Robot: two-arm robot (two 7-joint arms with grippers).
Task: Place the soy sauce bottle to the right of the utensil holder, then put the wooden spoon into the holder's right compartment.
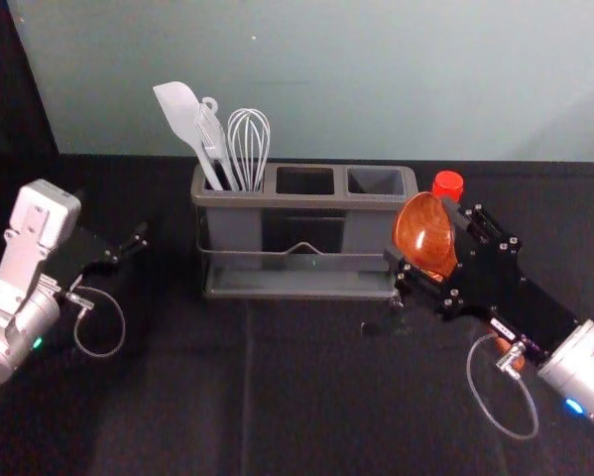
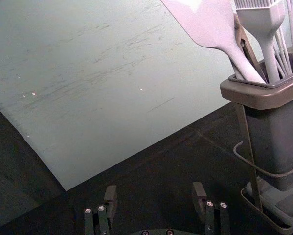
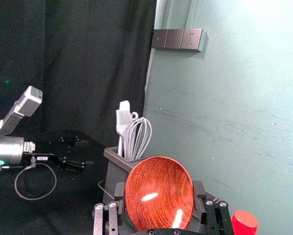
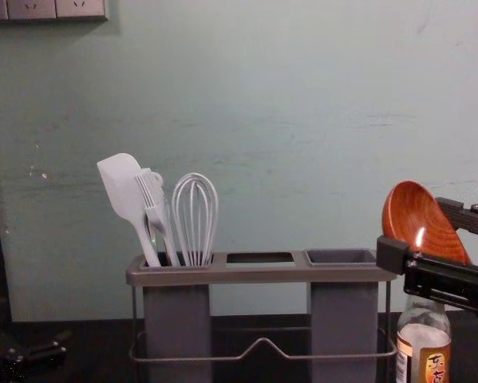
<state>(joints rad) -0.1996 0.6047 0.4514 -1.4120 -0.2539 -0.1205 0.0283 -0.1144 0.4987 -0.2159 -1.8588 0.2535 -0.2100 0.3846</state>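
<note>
Bottle in place, and here's the wooden spoon point(image 3: 159, 193) up beside the holder's right compartment point(image 1: 376, 181)!
The right gripper point(image 4: 419, 232), in close at the utensil holder's point(image 1: 262, 199) right end, has its fingers clamped around the spoon's bowl, presumably to leave the handle free to go in first; it likely needs swinging downward. The soy sauce bottle point(image 4: 435, 363) stands just right of the holder, so a knock is the risk. Left gripper point(image 2: 154, 193) idles off the left end, fingers apart.
</note>
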